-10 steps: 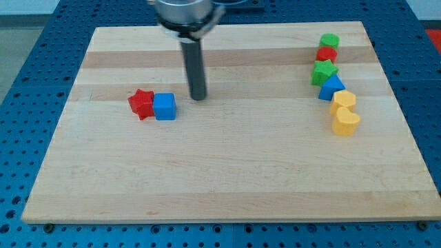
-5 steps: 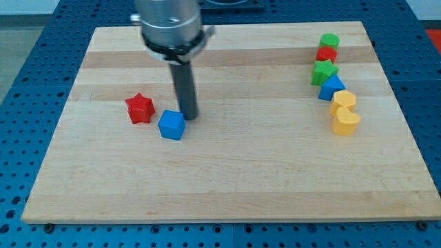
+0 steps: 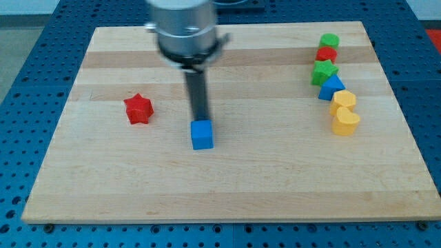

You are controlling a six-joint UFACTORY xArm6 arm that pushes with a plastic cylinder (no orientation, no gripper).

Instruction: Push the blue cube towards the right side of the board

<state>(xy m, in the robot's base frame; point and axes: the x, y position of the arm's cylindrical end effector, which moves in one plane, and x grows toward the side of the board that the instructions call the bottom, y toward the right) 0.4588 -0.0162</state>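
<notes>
The blue cube (image 3: pixel 202 134) sits on the wooden board (image 3: pixel 227 179), left of the middle. My tip (image 3: pixel 200 121) stands right behind the cube, at its top edge in the view, touching or nearly touching it. The red star (image 3: pixel 138 109) lies apart, to the cube's upper left.
A cluster of blocks lines the board's right side: a green block (image 3: pixel 329 40), a red block (image 3: pixel 326 53), a green star (image 3: pixel 323 71), a blue block (image 3: pixel 331 88) and two yellow blocks (image 3: pixel 342 100) (image 3: pixel 345 120).
The blue cube has separated from the red star and slid down and right. My tip moved left and down, then right, following the cube. The red star shifted slightly left.
</notes>
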